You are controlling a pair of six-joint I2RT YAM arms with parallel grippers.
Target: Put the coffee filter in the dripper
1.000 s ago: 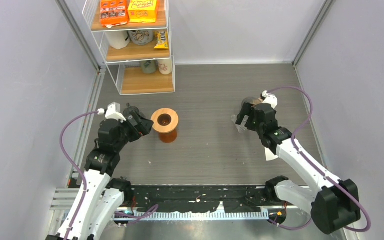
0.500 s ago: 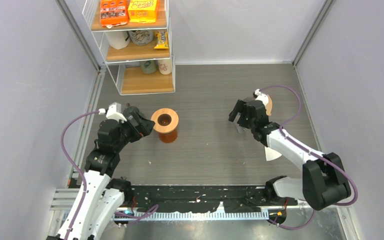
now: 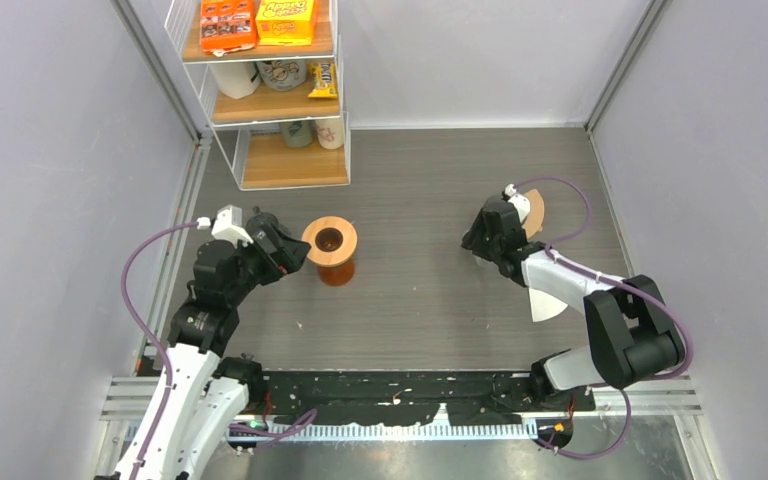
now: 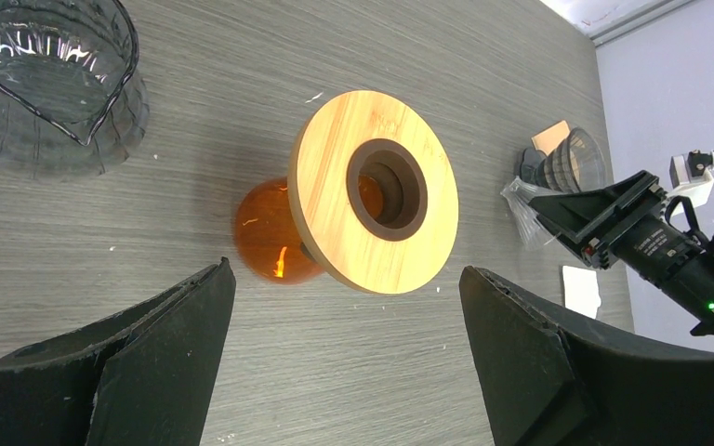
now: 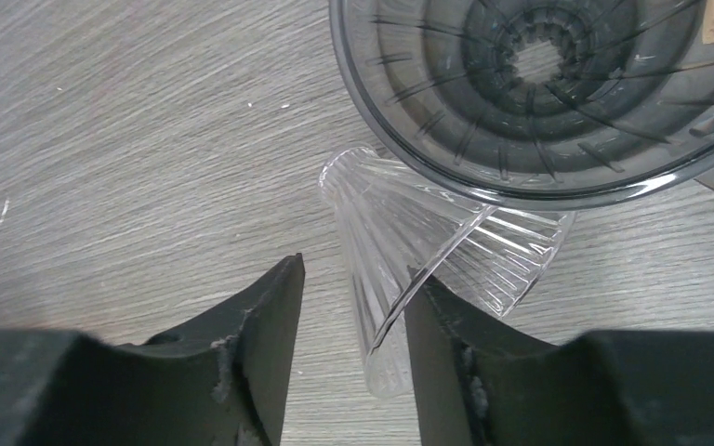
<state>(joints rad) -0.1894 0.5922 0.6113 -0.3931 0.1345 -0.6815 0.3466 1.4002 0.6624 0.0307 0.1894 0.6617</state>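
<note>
The right gripper (image 5: 353,279) is parted, its black fingers straddling a clear ribbed piece (image 5: 400,279) lying on its side under the rim of the dripper (image 5: 539,84). As far as shows, it is not clamped. The dripper, a smoky ribbed plastic cone, fills the upper right of the wrist frame. The tan paper filter (image 3: 535,207) lies flat on the grey wood-grain table (image 3: 410,300) just past the dripper — on the far side from the fingers. A white paper fan (image 3: 543,303) lies lower right, beside the forearm. The right arm is much the nearer. The left gripper (image 3: 282,248) hangs wide apart at centre left, beside a wooden disc (image 4: 376,190) on an amber jar (image 4: 265,246).
</note>
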